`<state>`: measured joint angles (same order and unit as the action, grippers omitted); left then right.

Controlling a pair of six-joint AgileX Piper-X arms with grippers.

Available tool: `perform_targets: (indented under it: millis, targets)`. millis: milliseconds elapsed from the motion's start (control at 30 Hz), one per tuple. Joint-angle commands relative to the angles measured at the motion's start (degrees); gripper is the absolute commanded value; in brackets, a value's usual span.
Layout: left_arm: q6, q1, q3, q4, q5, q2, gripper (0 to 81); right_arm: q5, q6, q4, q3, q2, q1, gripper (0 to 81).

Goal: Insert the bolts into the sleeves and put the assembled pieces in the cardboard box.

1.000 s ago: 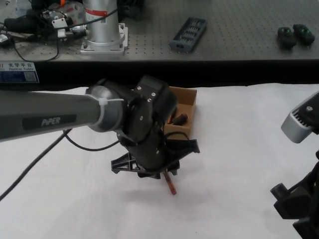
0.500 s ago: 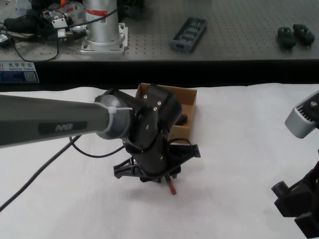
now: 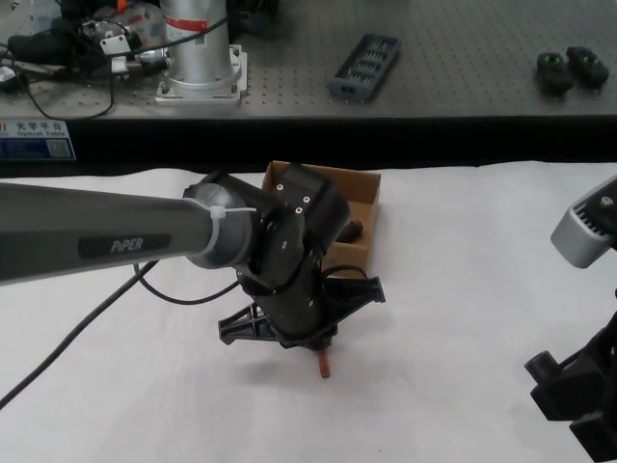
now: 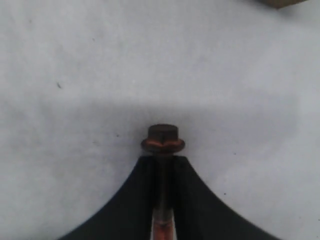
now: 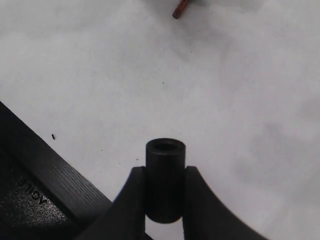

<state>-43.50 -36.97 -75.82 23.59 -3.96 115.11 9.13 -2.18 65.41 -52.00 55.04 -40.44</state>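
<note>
left fingers point(image 4: 131, 201) have just closed on the bolt point(image 4: 162, 139), which now hangs straighter.

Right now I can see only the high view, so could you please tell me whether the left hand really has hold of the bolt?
Observer: Yes. In the left wrist view the left hand is shut on the bolt, gripping its shank, with the flanged head just past the fingertips.
Operator: Thank you. Is the right hand carrying anything?
Observer: It is. The right wrist view shows the right hand shut on a black sleeve, held between the two fingers.
Operator: Does the sleeve's end look free for the bolt?
Observer: The end facing the camera shows an open, dark bore, but I cannot see deeper inside.
</note>
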Motion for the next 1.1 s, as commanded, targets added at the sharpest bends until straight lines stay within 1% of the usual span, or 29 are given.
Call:
perform_targets:
  millis: [0,100,200,233,333,433,533,633,667,767,900,1067]
  targets:
    - [-1.2,-0.2,-0.1,-0.1,-2.6,1.5,0.7,1.0,-0.5,-0.2,-0.1,0.1,0.4,2.7]
    - [-1.2,-0.2,-0.1,-0.1,-4.5,1.1,0.7,1.0,-0.5,-0.2,-0.1,0.1,0.4,2.7]
    - [-0.2,-0.2,-0.1,1.0,-4.5,-0.4,0.7,1.0,-0.5,-0.1,-0.1,0.1,0.4,2.7]
    - [1.7,-0.2,-0.1,1.5,-4.5,-1.2,0.7,1.0,-0.5,-0.1,-0.1,0.1,0.4,2.7]
    - [11.8,-0.2,-0.1,3.5,-4.0,-4.9,0.7,1.0,-0.5,-0.1,-0.1,0.1,0.4,2.7]
    - [19.1,0.1,0.1,6.2,-1.3,-9.3,0.7,1.0,-0.5,-0.1,-0.1,0.1,0.4,2.7]
    - [21.5,1.1,1.5,6.4,-0.2,-14.2,0.7,1.4,-0.5,-0.1,-0.1,0.1,0.4,2.7]
    - [21.6,3.0,4.1,6.0,-1.3,-19.8,0.7,6.1,-0.5,-1.4,-0.1,0.1,0.4,2.7]
    - [21.6,3.8,5.4,5.4,-2.2,-21.9,0.7,8.7,-0.5,-2.6,-0.1,0.1,0.4,2.7]
    - [22.8,6.5,10.1,1.3,-7.9,-28.6,0.7,15.0,-0.5,-7.9,-0.1,0.3,0.3,2.7]
    - [22.7,10.0,17.2,-4.9,-14.2,-38.9,0.7,18.2,-0.4,-15.6,-0.1,1.1,0.3,2.7]
    - [22.4,12.7,24.4,-12.4,-22.6,-51.4,0.7,26.3,0.0,-23.4,-0.1,4.5,0.3,2.7]
